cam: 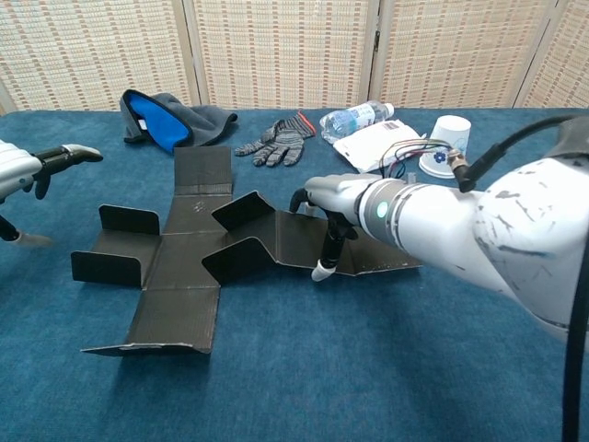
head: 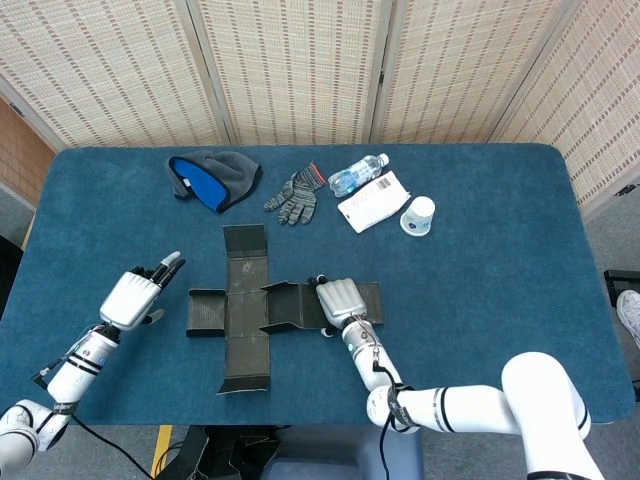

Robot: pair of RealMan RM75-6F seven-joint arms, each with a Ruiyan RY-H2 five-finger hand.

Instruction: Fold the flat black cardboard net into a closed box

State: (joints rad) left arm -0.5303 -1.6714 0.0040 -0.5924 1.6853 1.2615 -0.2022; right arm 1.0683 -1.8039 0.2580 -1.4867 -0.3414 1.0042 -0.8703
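So the big blue felt-covered table takes up pretty much everything, and the flat black cross-shaped cardboard net lies near its front-middle, a couple of side flaps standing up a bit, mostly unfolded. The right hand sits right on top of the net's right arm, palm down, fingers curled downward with one white fingertip touching the table just at the front edge of that panel. It looks like it's pressing on the cardboard, though whether anything is actually pinched is hard to tell from either view. The left hand is just off the net's left end, near but not touching, fingers spread and stretched out with nothing in them.

Along the far side of the table: a grey beanie with bright blue lining, then a grey knit glove with a red cuff edge, a clear plastic water bottle lying on its side, a white labelled packet and a small white paper cup upside down. All of those are apart from the net, though the beanie and glove are close to its back flap.
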